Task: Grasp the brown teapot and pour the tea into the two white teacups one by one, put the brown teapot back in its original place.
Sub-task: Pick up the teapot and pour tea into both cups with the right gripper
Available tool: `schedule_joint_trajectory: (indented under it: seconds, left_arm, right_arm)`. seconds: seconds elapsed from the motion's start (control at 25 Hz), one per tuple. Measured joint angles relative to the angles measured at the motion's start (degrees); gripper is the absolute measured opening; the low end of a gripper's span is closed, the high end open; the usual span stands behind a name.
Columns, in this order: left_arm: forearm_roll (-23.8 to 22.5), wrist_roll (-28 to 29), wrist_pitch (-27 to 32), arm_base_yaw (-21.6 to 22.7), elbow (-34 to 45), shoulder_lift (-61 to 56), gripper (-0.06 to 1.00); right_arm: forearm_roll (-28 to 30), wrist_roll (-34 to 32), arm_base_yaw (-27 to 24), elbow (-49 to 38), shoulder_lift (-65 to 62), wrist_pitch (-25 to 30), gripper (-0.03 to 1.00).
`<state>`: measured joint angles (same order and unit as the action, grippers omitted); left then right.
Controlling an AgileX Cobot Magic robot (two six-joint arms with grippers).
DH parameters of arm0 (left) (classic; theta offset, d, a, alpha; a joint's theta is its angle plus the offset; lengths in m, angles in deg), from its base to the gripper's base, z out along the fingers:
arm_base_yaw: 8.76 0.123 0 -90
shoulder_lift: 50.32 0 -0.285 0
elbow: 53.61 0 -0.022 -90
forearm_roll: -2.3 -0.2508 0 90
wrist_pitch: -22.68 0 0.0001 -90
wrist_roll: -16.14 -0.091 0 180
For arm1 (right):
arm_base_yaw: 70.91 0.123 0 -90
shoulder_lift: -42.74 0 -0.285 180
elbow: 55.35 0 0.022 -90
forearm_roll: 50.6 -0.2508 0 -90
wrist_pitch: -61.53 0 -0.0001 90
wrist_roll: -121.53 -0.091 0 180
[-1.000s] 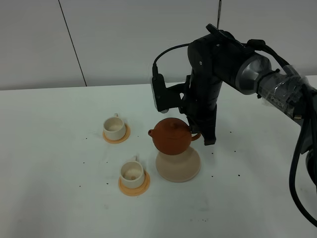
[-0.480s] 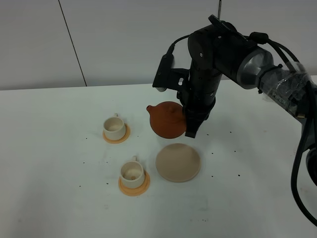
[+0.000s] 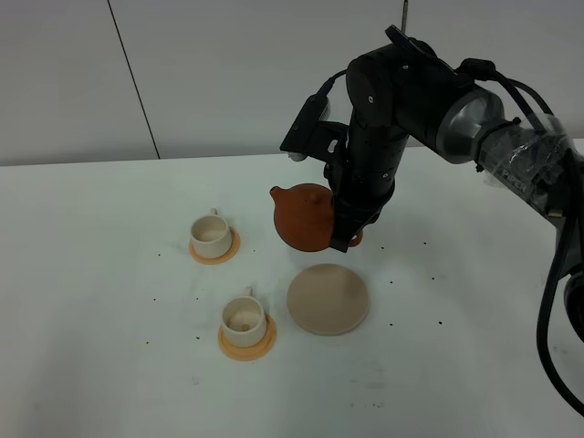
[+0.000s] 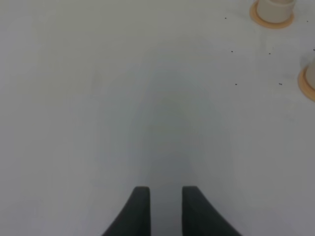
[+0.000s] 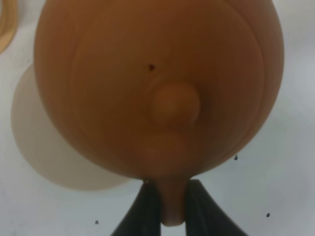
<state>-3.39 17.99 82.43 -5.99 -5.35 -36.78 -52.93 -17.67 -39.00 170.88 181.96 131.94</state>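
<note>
The brown teapot (image 3: 304,217) hangs in the air above the far edge of the round beige saucer (image 3: 328,299), its spout pointing left toward the cups. My right gripper (image 3: 348,238) is shut on its loop handle; the right wrist view shows the teapot (image 5: 157,83) from above with the handle pinched between the fingers (image 5: 147,209). Two white teacups stand on orange coasters to the left, one farther back (image 3: 211,234) and one nearer (image 3: 243,316). No tea is visible. My left gripper (image 4: 165,209) hovers over bare table with its fingers close together and nothing between them.
The white table (image 3: 109,365) carries small dark specks. Part of the saucer (image 5: 44,147) shows beneath the teapot in the right wrist view. In the left wrist view, one cup on its coaster (image 4: 273,10) and the edge of another coaster (image 4: 310,81) show.
The right arm has lifted the teapot off the saucer and carried it up and back; the saucer now lies bare. The cups have not moved.
</note>
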Motion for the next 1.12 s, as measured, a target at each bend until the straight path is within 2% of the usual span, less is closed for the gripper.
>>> schedule_joint_trajectory:
  seconds: [0.36,0.84,1.12]
  left_arm:
    - [0.0,0.0,0.0,0.0,0.0,0.0,0.23]
    - [0.0,0.0,0.0,0.0,0.0,0.0,0.23]
    - [0.0,0.0,0.0,0.0,0.0,0.0,0.23]
  right_arm:
    - [3.7,0.9,2.6,0.0,1.9,0.1,0.10]
    - [5.0,3.2,3.3,3.3,2.8,0.2,0.10]
    - [5.4,-3.5,3.3,4.8,2.9,0.2,0.10]
